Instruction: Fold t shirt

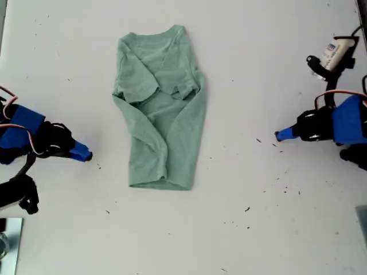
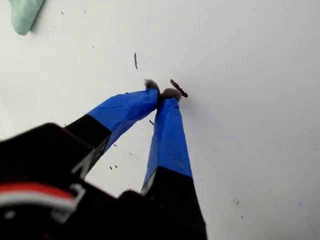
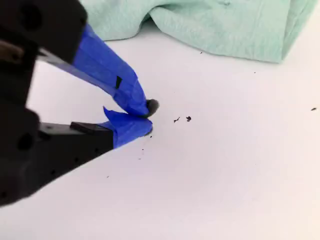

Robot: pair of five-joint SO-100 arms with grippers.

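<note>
The sage-green t shirt [image 1: 160,109] lies flat on the white table [image 1: 241,69], narrowed lengthwise with both sleeves folded in over the chest, collar at the far end. My first gripper [image 1: 279,136] [image 2: 162,94] rests at the exterior view's right, shut on nothing, well clear of the cloth; only a corner of the t shirt [image 2: 22,15] shows in its wrist view. My second gripper [image 1: 87,154] [image 3: 149,117] sits at the exterior view's left, also shut and holding nothing, a short way from the t shirt's [image 3: 225,25] edge.
Small dark specks [image 1: 247,209] dot the table, some just ahead of each gripper's tips. A white and black fitting [image 1: 334,55] stands at the exterior view's upper right. A metallic object [image 1: 8,240] sits at that view's lower left corner.
</note>
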